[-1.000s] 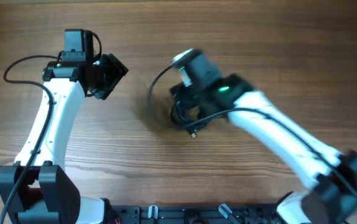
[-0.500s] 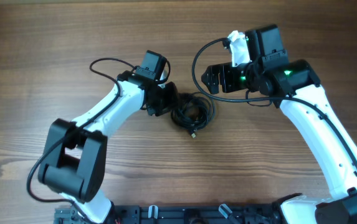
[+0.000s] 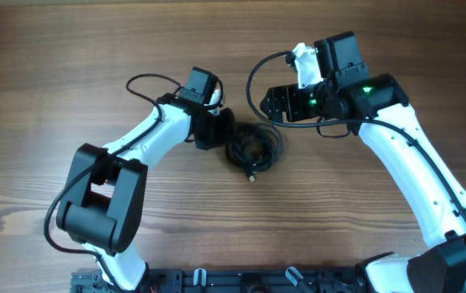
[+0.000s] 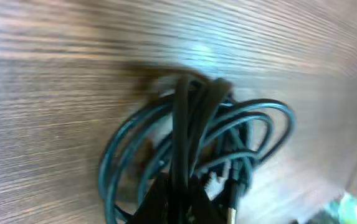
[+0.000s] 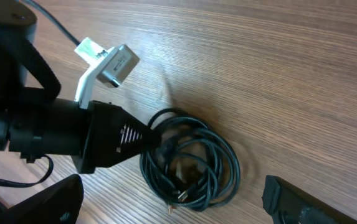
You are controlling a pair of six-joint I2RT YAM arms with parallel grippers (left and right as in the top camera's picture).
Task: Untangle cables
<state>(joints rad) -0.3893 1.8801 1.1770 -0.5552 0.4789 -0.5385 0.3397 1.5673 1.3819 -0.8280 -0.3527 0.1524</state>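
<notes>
Start at the left fingers (image 4: pixel 177 200), clenched on a bunch of strands where the cables (image 4: pixel 197 140) gather at one edge of the coil. Judging from the left wrist view, reckon on several strands being caught there, not a single cord. Hold that pinch firm, but lift only a little: just enough to let the loops hang free of the tabletop (image 3: pixel 70 73) without dragging the whole lot along.

Look next to the right fingers (image 5: pixel 290 198), spread wide, gripping nothing, near the coil on its far side and not touching it. Bring them down onto one outer loop only. Better yet, go for the free end with the small plug (image 5: pixel 179 198) lying at the lower edge of the bundle, apart from the left pinch. Close there, then draw slowly away from the left arm, low over the tabletop, watching for loops that tighten instead of slipping. Ease off and grip elsewhere if the coil cinches toward a knot.

Avoid a hard pull both ways: thin cords, probably springy, apt to curl back or slide out of a light grasp. Cannot tell from these views how many separate cords make up the coil, nor which strand leads to the plug, so choose by tracing inward from the plug.

Find the bundle itself mid-tabletop, between the two arms, held at one side by the left fingers and apart from the right ones.
</notes>
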